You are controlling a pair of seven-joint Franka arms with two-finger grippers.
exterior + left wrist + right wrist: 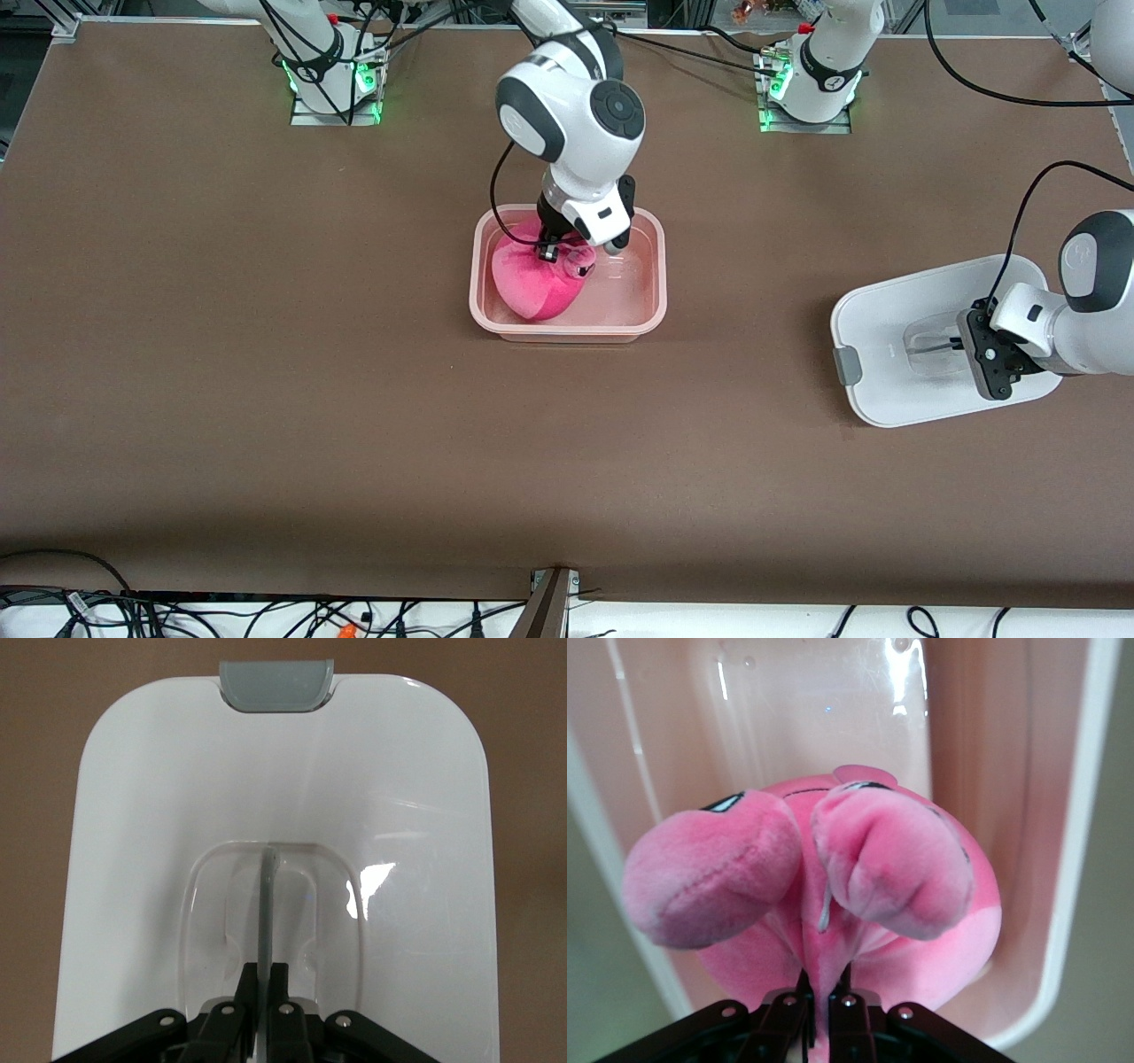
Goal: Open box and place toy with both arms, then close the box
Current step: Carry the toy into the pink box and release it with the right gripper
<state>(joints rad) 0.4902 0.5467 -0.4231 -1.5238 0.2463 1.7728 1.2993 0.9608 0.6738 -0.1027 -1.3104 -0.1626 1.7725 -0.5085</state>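
Observation:
The pink tub of the box stands open in the middle of the table. The pink plush toy is inside it, at the right arm's end of the tub, and fills the right wrist view. My right gripper is shut on a fold of the toy inside the tub. The white lid is held above the table toward the left arm's end, grey clip at its end. My left gripper is shut on the thin handle bar in the lid's recess.
The two arm bases stand along the table's edge farthest from the front camera. Cables run along the table's nearest edge. Bare brown tabletop lies around the tub and the lid.

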